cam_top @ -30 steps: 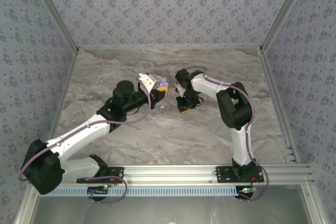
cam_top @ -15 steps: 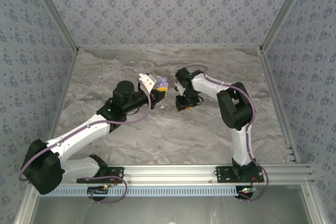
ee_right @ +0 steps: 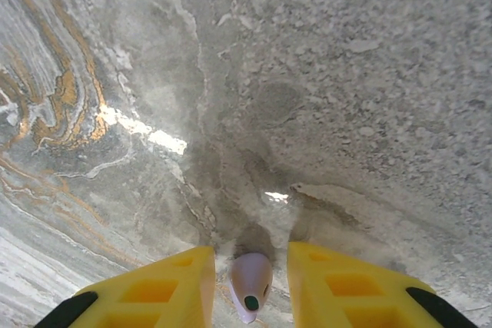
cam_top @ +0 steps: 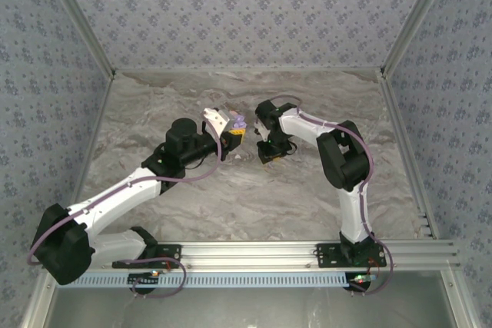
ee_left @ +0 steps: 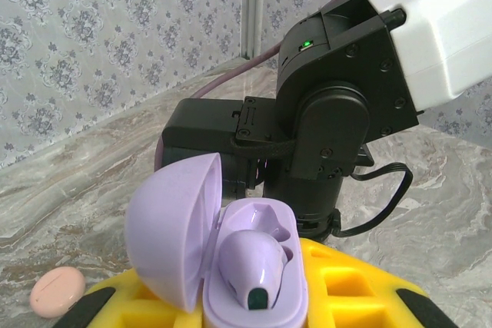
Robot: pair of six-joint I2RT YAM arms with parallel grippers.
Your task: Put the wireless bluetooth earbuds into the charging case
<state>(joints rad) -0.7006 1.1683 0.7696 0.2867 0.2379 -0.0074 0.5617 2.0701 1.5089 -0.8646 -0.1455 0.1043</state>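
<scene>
Between the jaws of the right gripper, apparently lying on the table: loose earbud | jaws parted, straddling, not pinching | likely light, rigid, glossy-slippery; pinch gently across bulbous body | near its left: left gripper clamped on open charging case, other earbud seated

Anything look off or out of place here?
Nothing damaged. The left tool grips the open case, one earbud inside. The second earbud sits loose between the fingers of the right tool, touching neither. Stray pink disc on the table beside the case.
</scene>
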